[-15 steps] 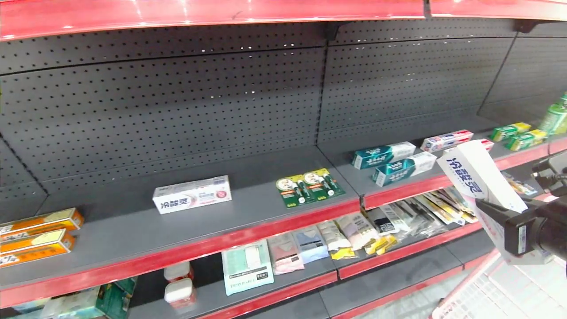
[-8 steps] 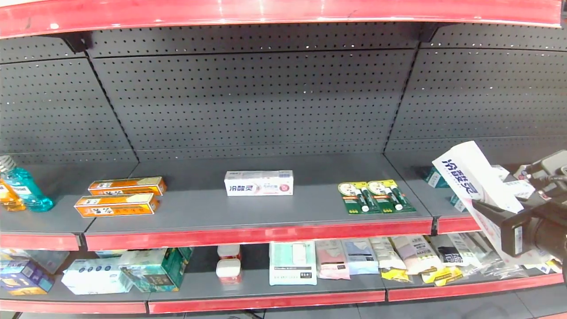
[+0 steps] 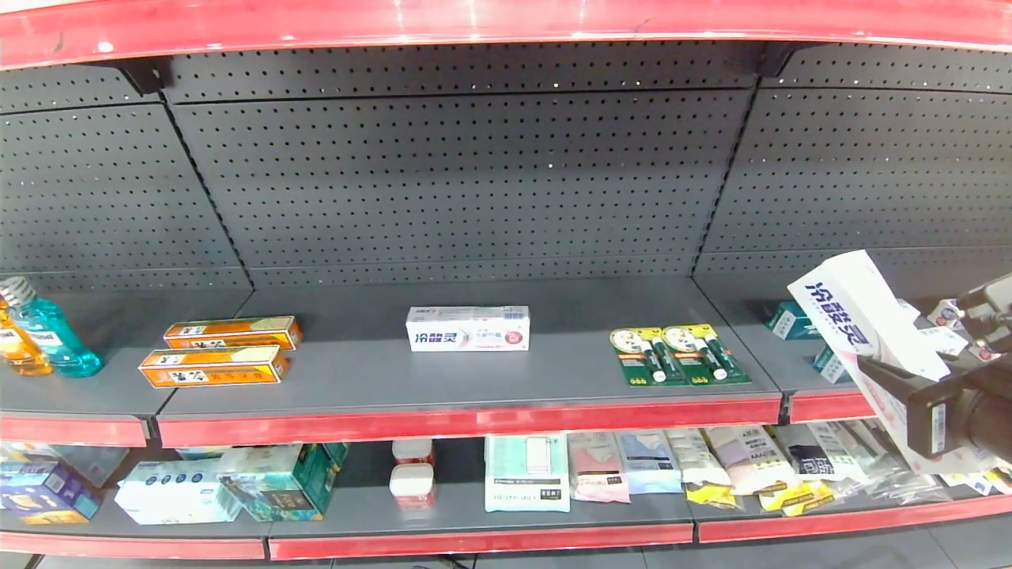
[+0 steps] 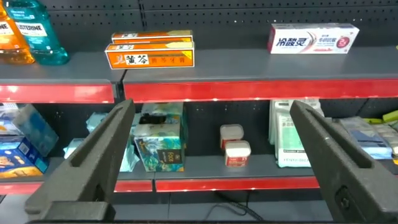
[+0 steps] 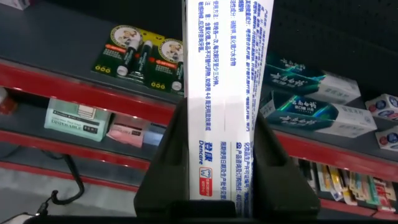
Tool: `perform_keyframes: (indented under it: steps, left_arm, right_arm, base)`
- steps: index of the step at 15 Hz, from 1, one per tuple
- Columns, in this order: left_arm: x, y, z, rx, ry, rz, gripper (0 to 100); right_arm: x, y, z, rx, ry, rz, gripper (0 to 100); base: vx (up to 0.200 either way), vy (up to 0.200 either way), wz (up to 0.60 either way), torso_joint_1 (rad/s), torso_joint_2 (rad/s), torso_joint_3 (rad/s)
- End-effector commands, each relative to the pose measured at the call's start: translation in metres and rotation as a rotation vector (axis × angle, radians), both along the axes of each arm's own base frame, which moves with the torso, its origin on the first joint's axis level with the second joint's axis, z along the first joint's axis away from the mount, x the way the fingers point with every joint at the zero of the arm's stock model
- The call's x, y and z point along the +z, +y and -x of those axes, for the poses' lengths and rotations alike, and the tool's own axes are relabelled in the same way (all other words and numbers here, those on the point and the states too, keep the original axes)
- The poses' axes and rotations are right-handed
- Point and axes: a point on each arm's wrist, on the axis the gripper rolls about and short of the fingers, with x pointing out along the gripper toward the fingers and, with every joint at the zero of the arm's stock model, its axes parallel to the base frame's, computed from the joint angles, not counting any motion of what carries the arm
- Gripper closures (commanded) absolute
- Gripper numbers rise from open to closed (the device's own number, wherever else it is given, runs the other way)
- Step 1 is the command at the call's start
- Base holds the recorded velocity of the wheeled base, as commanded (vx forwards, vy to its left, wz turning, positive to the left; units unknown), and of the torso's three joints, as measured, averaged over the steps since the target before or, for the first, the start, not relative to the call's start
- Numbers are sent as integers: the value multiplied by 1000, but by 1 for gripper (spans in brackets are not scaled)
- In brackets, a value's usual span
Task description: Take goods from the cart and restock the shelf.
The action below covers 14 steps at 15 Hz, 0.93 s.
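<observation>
My right gripper point(image 3: 897, 379) is shut on a white toothpaste box point(image 3: 866, 324), held tilted at the right, in front of the grey shelf point(image 3: 356, 379). The right wrist view has the same white toothpaste box point(image 5: 227, 81) clamped between both fingers point(image 5: 168, 162). A matching white toothpaste box point(image 3: 467, 328) lies in the middle of that shelf, and the left wrist view has this box point(image 4: 314, 38) on the shelf too. My left gripper point(image 4: 211, 162) hangs open and holds nothing, level with the lower shelf.
Two orange boxes point(image 3: 221, 352) and mouthwash bottles point(image 3: 39, 332) lie left on the shelf. Green blister packs point(image 3: 676, 354) lie right of the white box, teal boxes point(image 5: 311, 93) farther right. The lower shelf point(image 3: 474, 537) holds packets, jars and tissue boxes. Red edge strips point(image 3: 466, 419) front each shelf.
The head camera has swung left, so the whole shelf picture has shifted right. My right gripper keeps its hold on the white box, at much the same spot in the picture.
</observation>
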Motion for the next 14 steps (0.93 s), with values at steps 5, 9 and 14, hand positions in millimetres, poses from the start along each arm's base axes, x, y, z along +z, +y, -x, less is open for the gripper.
perform_keyframes:
  steps: [5, 9, 14]
  left_arm:
    - [1, -2, 0, -76, 5, -54, 0]
    - [0, -1, 0, -65, -1, -27, 0]
    - [0, -1, 0, -44, 0, 1, 0]
  right_arm:
    - [16, -3, 25, 22, -118, -86, 100]
    - [9, -7, 32, -4, -100, -79, 100]
    - [4, -7, 33, -4, -85, -73, 100]
  base:
    - [0, 0, 0, 0, 0, 0]
    - [0, 0, 0, 0, 0, 0]
    - [0, 0, 0, 0, 0, 0]
